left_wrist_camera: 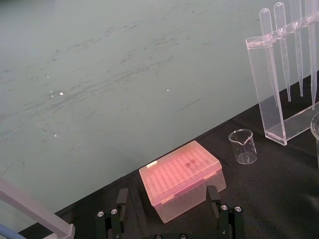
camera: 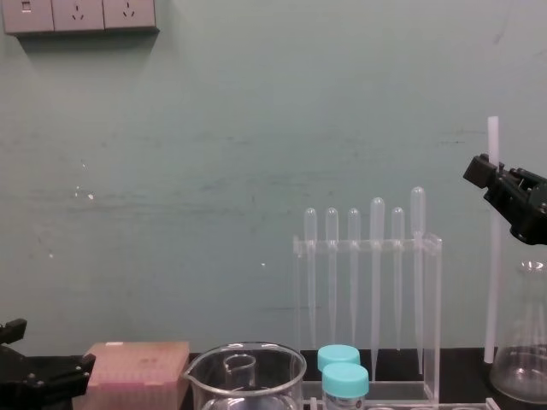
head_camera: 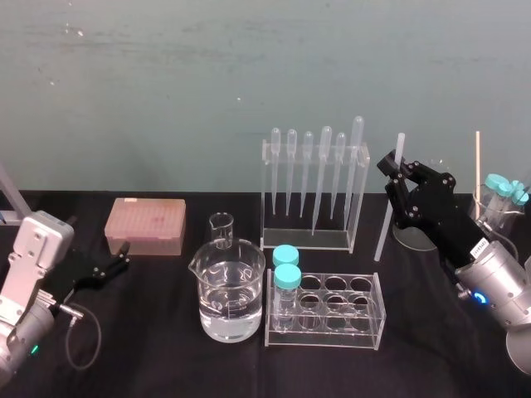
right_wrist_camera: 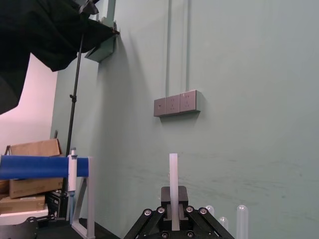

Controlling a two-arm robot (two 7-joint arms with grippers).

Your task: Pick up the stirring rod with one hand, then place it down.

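right gripper (head_camera: 397,172) clamped on the stirring rod (head_camera: 385,232), rod roughly upright just right of the pipette rack (head_camera: 314,186). chest view: rod top pokes above the fingers, lower end down near the table (head_camera: 166,356), contact can't tell. right wrist view: both fingers pinching the rod. left gripper (left_wrist_camera: 167,193) low at left; left wrist view: jaws apart, pink tip box (left_wrist_camera: 180,178) ahead

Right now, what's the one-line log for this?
right pincer: shut on stirring rod, upright | left pincer: open, idle at left
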